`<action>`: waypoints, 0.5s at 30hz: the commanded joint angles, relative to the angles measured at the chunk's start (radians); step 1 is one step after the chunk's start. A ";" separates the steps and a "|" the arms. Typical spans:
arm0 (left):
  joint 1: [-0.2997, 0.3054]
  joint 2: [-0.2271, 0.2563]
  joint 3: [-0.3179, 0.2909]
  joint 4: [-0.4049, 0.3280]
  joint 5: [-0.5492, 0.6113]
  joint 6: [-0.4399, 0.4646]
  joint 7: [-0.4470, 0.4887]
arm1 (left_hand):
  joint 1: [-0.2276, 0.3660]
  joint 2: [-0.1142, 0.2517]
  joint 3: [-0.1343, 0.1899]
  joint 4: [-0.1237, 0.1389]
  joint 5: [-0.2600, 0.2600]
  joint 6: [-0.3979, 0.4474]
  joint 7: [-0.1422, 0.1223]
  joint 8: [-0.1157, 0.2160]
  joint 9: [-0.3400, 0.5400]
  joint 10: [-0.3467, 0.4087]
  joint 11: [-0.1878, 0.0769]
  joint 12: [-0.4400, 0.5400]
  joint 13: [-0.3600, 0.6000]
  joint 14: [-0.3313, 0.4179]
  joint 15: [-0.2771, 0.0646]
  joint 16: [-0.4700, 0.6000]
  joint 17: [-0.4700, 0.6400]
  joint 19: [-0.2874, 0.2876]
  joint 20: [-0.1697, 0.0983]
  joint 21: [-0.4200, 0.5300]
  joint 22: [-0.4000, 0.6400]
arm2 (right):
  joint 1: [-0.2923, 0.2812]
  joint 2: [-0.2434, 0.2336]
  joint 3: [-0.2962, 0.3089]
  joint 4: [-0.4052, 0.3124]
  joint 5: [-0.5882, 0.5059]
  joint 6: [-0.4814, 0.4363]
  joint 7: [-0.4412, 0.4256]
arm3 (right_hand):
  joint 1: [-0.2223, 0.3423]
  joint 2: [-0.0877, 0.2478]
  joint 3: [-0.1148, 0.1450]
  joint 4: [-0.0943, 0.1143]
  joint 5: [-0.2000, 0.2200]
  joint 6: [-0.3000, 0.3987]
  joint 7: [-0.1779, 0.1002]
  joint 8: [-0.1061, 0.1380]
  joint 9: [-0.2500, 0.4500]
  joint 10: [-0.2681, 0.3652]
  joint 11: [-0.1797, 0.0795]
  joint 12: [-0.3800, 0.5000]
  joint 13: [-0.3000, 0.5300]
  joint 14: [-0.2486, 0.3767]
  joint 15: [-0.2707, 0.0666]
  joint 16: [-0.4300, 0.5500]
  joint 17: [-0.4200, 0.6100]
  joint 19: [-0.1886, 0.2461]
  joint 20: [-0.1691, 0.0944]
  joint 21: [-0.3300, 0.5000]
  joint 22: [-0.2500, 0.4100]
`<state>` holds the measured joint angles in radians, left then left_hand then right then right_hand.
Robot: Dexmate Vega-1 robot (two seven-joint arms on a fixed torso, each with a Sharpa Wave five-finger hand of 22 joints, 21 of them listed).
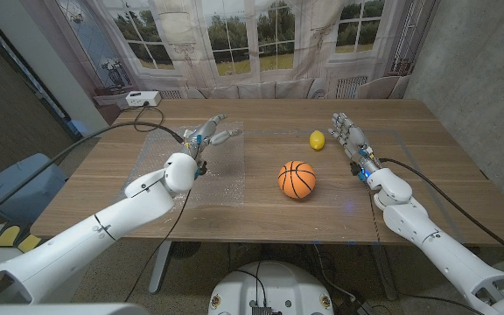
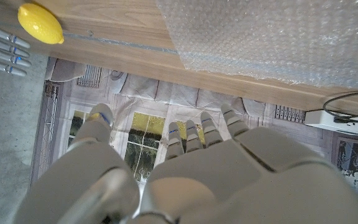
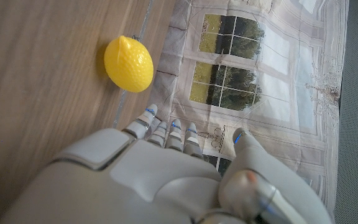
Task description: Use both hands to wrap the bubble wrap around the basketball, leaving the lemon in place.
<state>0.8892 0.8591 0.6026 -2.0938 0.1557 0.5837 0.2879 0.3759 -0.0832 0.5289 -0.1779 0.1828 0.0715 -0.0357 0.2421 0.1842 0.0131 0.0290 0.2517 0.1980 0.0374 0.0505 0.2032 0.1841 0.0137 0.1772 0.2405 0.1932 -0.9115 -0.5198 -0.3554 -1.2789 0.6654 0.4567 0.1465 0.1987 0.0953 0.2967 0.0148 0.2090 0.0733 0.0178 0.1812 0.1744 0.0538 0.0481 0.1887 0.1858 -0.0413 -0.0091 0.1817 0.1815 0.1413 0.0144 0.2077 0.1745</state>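
Head view shows the ball [image 1: 297,179] sitting on the wooden table [image 1: 427,188] a little right of centre, orange with black seams, near the right edge of the wrap [image 1: 213,175], a clear bubbled sheet lying flat across the left-centre of the tabletop; ball and sheet do not touch. A lemon [image 1: 317,139] lies on bare wood beyond the ball, towards the far side, apart from it. The left hand [image 1: 210,134] is over the far part of the wrap, fingers spread apart and reaching forward, with nothing between them; the fingertips do not touch the sheet. The right hand [image 1: 347,133] is at the far right, just beside the lemon, fingers extended and close together, gripping nothing. From the left wrist view, the left hand [image 2: 185,168] has its fingers [image 2: 194,134] slightly apart and empty, with the wrap [image 2: 272,37] and the table's far edge beyond them, and the lemon [image 2: 40,23] with the right hand's fingers [image 2: 2,50] next to it. From the right wrist view, the right hand [image 3: 166,180] holds nothing, its fingertips [image 3: 166,132] near the lemon [image 3: 128,63], which rests on the wood. Behind the table hangs a backdrop [image 1: 234,35] printed with windows, and a white power strip [image 1: 135,99] lies at the far left corner.
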 commanded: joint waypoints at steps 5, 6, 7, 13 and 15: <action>-0.027 0.093 0.096 -0.154 0.192 0.201 -0.158 | 0.019 -0.030 -0.012 0.001 0.015 -0.005 0.000 -0.001 0.007 0.002 0.000 -0.005 0.006 -0.004 0.009 -0.004 0.004 -0.003 0.004 -0.004 0.004 | -0.001 0.007 0.005 0.018 0.003 0.028 0.014 | -0.002 -0.005 0.002 -0.005 0.002 0.008 -0.001 0.006 0.005 0.005 0.005 0.007 0.004 -0.001 0.008 0.005 -0.001 -0.001 0.006 0.000 0.004; -0.025 0.096 0.099 -0.161 0.201 0.211 -0.164 | 0.022 -0.033 -0.013 0.001 0.016 -0.005 0.000 -0.001 0.007 0.004 -0.001 -0.005 0.006 -0.002 0.008 -0.003 0.004 -0.002 0.002 -0.004 0.004 | -0.001 0.007 0.005 0.020 0.003 0.029 0.016 | -0.002 -0.005 0.001 -0.005 0.003 0.009 -0.001 0.006 0.005 0.004 0.005 0.007 0.004 -0.001 0.008 0.005 -0.001 -0.002 0.007 0.000 0.004; -0.025 0.100 0.104 -0.168 0.211 0.220 -0.172 | 0.024 -0.036 -0.014 0.001 0.017 -0.005 0.001 -0.002 0.007 0.007 -0.001 -0.004 0.006 -0.001 0.007 -0.003 0.004 0.000 0.003 -0.003 0.004 | -0.001 0.007 0.004 0.020 0.003 0.030 0.016 | -0.002 -0.005 0.001 -0.005 0.003 0.008 -0.001 0.006 0.005 0.004 0.005 0.007 0.003 -0.001 0.008 0.005 -0.001 -0.001 0.006 0.000 0.004; -0.030 0.126 0.142 -0.214 0.283 0.279 -0.235 | 0.042 -0.050 -0.021 0.001 0.023 0.000 0.005 -0.001 0.008 0.018 -0.005 -0.001 0.008 0.005 0.004 -0.001 0.004 0.004 0.005 -0.003 0.004 | -0.007 0.007 0.005 0.018 0.004 0.036 0.020 | -0.003 -0.005 0.001 -0.006 0.003 0.009 -0.002 0.006 0.005 0.005 0.004 0.007 0.003 -0.001 0.008 0.006 -0.001 -0.001 0.006 0.000 0.004; -0.036 0.135 0.158 -0.229 0.307 0.299 -0.264 | 0.050 -0.055 -0.023 0.001 0.026 0.010 0.008 0.002 0.008 0.020 -0.007 0.000 0.008 0.005 0.002 -0.002 0.004 0.006 0.005 -0.003 0.004 | -0.010 0.006 0.005 0.015 0.004 0.038 0.019 | -0.003 -0.005 0.001 -0.006 0.003 0.009 -0.002 0.006 0.005 0.005 0.005 0.007 0.003 -0.001 0.008 0.006 -0.001 -0.001 0.006 0.000 0.004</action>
<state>0.8677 0.9438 0.6921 -2.2354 0.3325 0.7663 0.1417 0.4184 -0.1256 0.5123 -0.1778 0.1984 0.0715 -0.0357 0.2421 0.1891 0.0188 0.0233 0.2470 0.2028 0.0358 0.0520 0.1996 0.1840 0.0138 0.1770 0.2361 0.1931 -0.9135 -0.5141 -0.3520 -1.2634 0.6677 0.4818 0.1595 0.1956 0.0923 0.2967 0.0148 0.2090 0.0733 0.0179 0.1812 0.1744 0.0538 0.0481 0.1887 0.1860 -0.0413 -0.0091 0.1817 0.1816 0.1413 0.0144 0.2076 0.1744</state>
